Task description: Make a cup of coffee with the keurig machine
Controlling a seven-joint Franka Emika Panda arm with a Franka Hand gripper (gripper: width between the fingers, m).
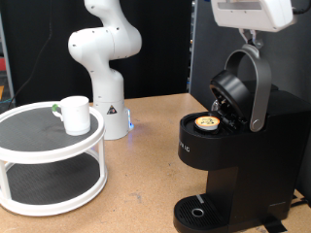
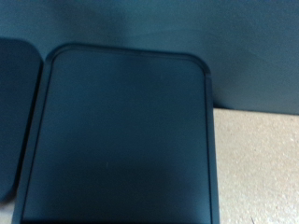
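Note:
The keurig machine (image 1: 228, 160) stands at the exterior view's right with its lid (image 1: 231, 89) swung open and its grey handle band (image 1: 259, 92) raised. A small pod with an orange and white top (image 1: 207, 122) sits in the open chamber. My gripper (image 1: 255, 39) hangs from the white hand at the exterior view's top right, its fingertips right at the top of the handle band. The cup (image 1: 75, 114), a white mug, stands on a white round rack (image 1: 49, 155) at the left, far from the gripper. The wrist view shows only a dark rounded panel (image 2: 121, 140); no fingers show there.
The arm's white base (image 1: 105, 68) stands behind the rack on the tan table (image 1: 146, 165). The rack has two tiers with a dark mesh top. The machine's drip tray (image 1: 199, 212) holds nothing. A strip of tan table (image 2: 257, 168) shows beside the dark panel.

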